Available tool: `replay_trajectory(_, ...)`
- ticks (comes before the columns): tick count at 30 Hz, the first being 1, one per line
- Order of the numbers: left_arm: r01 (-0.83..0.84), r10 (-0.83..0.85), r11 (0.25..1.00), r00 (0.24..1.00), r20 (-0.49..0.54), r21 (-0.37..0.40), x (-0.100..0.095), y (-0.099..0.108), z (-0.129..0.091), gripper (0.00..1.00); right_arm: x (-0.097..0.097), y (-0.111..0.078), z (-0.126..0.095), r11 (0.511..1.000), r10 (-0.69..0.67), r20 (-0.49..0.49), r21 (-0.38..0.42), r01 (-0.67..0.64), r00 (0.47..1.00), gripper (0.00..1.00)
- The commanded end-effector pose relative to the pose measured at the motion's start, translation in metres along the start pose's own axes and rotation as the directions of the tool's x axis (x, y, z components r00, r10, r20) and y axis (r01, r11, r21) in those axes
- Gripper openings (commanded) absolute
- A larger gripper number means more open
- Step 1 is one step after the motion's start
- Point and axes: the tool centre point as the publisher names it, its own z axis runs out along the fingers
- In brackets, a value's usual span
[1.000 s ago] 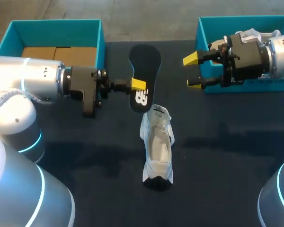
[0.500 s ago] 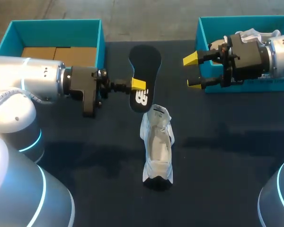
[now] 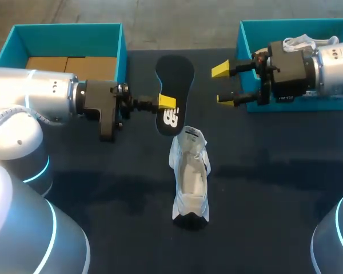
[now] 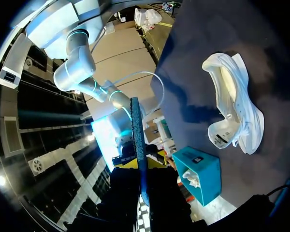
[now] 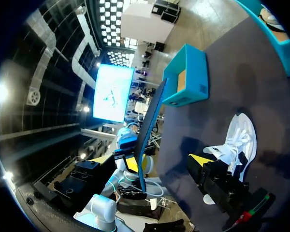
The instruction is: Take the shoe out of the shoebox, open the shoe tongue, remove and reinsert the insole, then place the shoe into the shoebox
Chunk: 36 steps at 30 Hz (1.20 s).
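Observation:
A black insole [image 3: 175, 85] hangs in the air above the table's far middle, and my left gripper [image 3: 167, 103] is shut on its near end. In the left wrist view the insole [image 4: 137, 135] shows edge-on, rising from between the fingers. The white shoe [image 3: 190, 174] lies on the dark table nearer to me, its opening towards the insole; it also shows beside the insole [image 4: 234, 108]. My right gripper [image 3: 223, 84] hovers open to the right of the insole, in front of the right shoebox [image 3: 240, 35]. From the right wrist the insole [image 5: 150, 125] stands ahead and the shoe [image 5: 238, 140] lies under the fingers [image 5: 213, 176].
A second teal box [image 3: 68, 27] with a cardboard floor stands at the far left, close behind my left wrist. The right shoebox holds another white shoe [image 3: 302, 41]. Dark table [image 3: 274, 194] lies bare on both sides of the shoe.
My right gripper has moved left, away from the right shoebox and closer to the insole. The left arm, the insole and the shoe have kept still.

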Motion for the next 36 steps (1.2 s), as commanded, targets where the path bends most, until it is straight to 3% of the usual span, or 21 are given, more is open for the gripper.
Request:
replay_trajectory(1,-0.002,0.002,1.0,1.0,0.001,-0.003,0.001,0.0,0.002,0.0,-0.004,0.003,0.025,1.0,0.011,-0.006,-0.015,-0.011,1.0,1.0)
replay_trajectory(17,-0.069,0.071,0.997,0.996,0.052,-0.031,0.014,0.007,0.007,0.0,0.003,0.009,0.059,1.0,0.011,-0.016,-0.029,-0.011,1.0,1.0)
replay_trajectory(36,-0.066,0.069,0.996,0.996,0.048,-0.062,0.019,0.007,0.021,0.0,0.0,0.01,0.065,0.998,0.002,-0.034,-0.058,-0.003,0.999,0.99)
